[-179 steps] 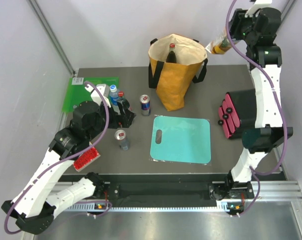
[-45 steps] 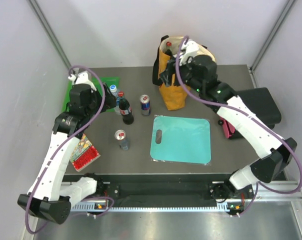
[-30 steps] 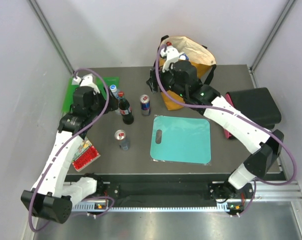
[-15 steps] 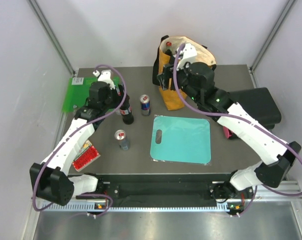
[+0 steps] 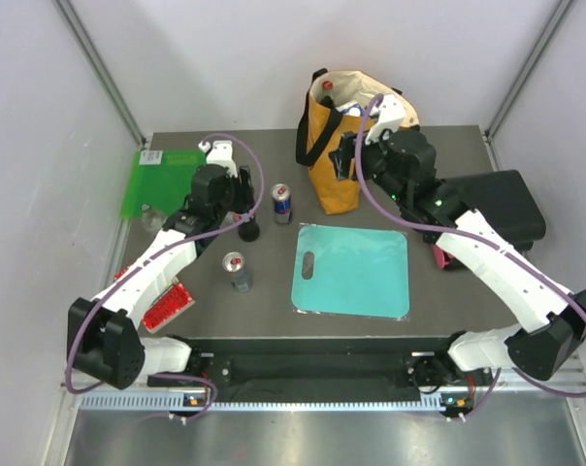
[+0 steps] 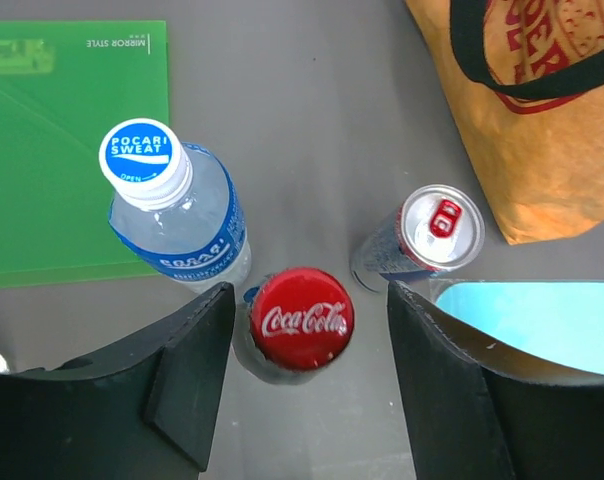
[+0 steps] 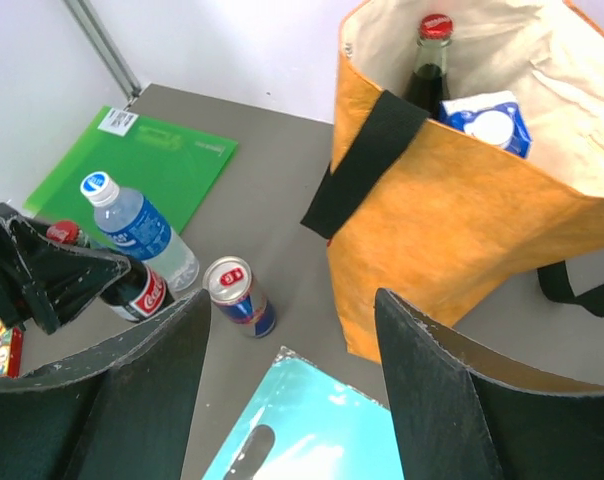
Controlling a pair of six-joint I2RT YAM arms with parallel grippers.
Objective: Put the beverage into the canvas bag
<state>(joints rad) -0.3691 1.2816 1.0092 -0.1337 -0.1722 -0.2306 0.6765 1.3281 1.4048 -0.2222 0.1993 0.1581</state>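
While the left gripper (image 6: 310, 296) stood wide astride the cola bottle (image 6: 302, 320), its cap centred between the jaws, untouched, the bottle looked full, heavy and slick; the neck seemed the surest hold. The right gripper (image 7: 290, 298) gaped empty, the canvas bag (image 7: 452, 210) just ahead.

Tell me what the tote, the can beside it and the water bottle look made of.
The tote: stiff fabric, probably canvas, matte mustard; it stands up and holds sharp creases. The can: metal, likely aluminium; shiny lid with a pull tab. The water bottle: clear plastic, see-through wall, glossy label, white screw cap.
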